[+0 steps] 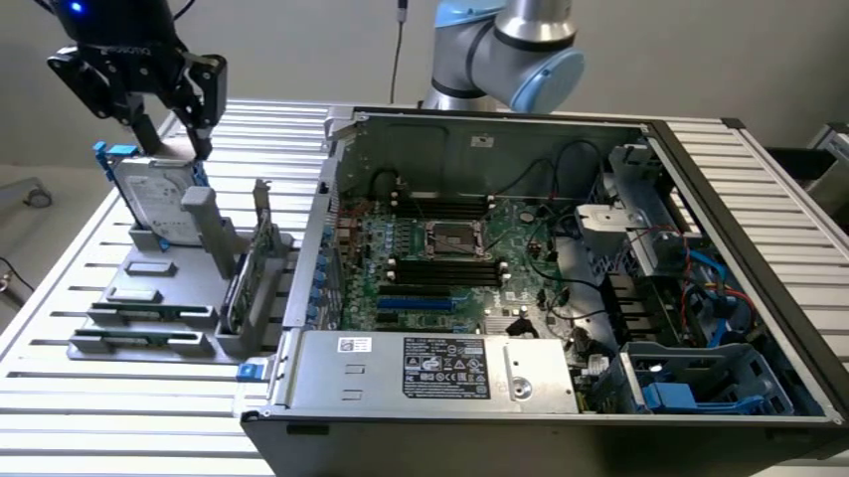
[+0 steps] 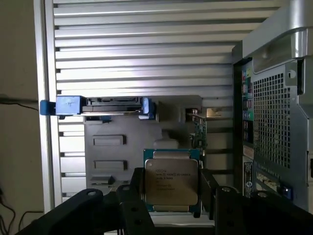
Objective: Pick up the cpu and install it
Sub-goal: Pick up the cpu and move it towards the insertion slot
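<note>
Up at ten o'clock from the open computer case point(image 1: 308, 378), the claw point(image 1: 169, 134) holds the cpu point(image 2: 171, 178) by two opposite edges, jaws spread wide; it looks light, stiff and fragile underneath, so edges only

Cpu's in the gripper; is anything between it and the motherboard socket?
The case's side wall rises between the held cpu and the socket, so a straight sideways path is blocked. Above the open case, nothing visible covers the socket.
</note>
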